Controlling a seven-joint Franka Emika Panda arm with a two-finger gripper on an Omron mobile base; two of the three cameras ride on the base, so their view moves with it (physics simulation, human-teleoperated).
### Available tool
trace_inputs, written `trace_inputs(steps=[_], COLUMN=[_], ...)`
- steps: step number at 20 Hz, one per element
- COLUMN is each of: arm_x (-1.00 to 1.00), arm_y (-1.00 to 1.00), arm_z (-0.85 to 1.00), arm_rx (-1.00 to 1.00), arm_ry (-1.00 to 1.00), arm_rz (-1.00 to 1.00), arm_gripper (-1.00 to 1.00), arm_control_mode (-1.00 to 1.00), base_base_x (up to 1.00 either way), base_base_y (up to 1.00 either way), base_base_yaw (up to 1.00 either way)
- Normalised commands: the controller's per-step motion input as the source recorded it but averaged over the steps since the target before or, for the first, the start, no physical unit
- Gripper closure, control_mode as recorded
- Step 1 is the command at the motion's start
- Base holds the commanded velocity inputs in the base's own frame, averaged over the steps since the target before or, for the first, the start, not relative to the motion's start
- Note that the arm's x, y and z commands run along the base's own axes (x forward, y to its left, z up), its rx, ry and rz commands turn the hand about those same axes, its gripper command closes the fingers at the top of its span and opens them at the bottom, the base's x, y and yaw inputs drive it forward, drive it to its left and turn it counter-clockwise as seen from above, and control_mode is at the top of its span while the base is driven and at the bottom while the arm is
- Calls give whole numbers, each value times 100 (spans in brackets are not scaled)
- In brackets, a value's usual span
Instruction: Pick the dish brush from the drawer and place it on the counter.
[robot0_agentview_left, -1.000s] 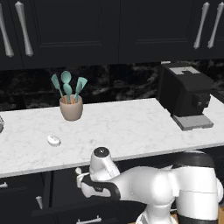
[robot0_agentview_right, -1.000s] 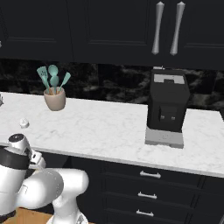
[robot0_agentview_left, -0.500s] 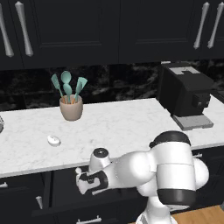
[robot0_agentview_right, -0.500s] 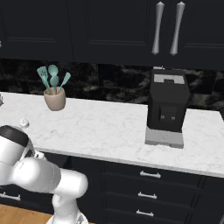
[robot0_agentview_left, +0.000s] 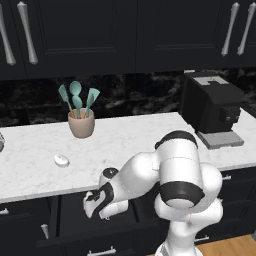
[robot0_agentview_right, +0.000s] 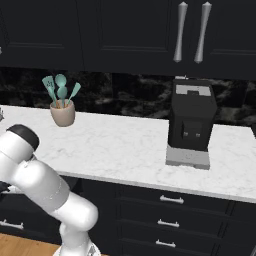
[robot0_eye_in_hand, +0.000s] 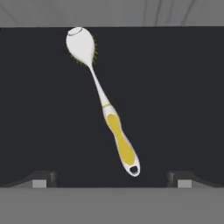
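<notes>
Left base view: the white arm is folding down from the lower right and reaching below the front edge of the desk (robot0_agentview_left: 125, 145), a white marble slab. The hand (robot0_agentview_left: 95, 204) is hanging over the open drawer (robot0_agentview_left: 70, 220), just under the slab's edge. A beige pot of teal spatulas (robot0_agentview_left: 80, 116) is standing on the desk, a small white lump (robot0_agentview_left: 61, 160) is lying in front of it, and a black coffee machine (robot0_agentview_left: 212, 107) is sitting at the right end.

Right base view: the arm is bending away to the lower left, and its wrist is passing out of the picture. The desk (robot0_agentview_right: 125, 150) is carrying the same pot (robot0_agentview_right: 62, 107) and the coffee machine (robot0_agentview_right: 191, 122).

Hand view: the dish brush (robot0_eye_in_hand: 104, 99) is lying flat on the dark floor of the drawer (robot0_eye_in_hand: 175, 96), its whitish head toward the top and its yellow handle running down toward the hand (robot0_eye_in_hand: 112, 178). The hand is standing wide, its two tips well apart on either side of the handle end, holding nothing.

Procedure for the step in hand, as judged: the brush is lying slightly askew, so the hand should be turned until its fingers cross the handle squarely, lowered straight down over the yellow grip rather than the thin neck, and closed only when both tips are flanking it. The lift should be vertical, so the brush is clearing the slab's edge.

No brand, label or writing is legible in any view.
</notes>
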Motion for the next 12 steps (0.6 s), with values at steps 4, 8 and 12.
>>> trace_inputs(steps=[4,8,12], arm_x=[16,13,9], arm_y=[17,8,18], arm_z=[-22,-29,-52], arm_rx=[-1,-1,-5], arm_ry=[0,0,0], arm_rz=[0,0,0], arm_gripper=[-100,-100,-100], arm_control_mode=[-100,-100,-100], base_base_x=[0,0,0], base_base_y=[0,0,0], base_base_yaw=[0,0,0])
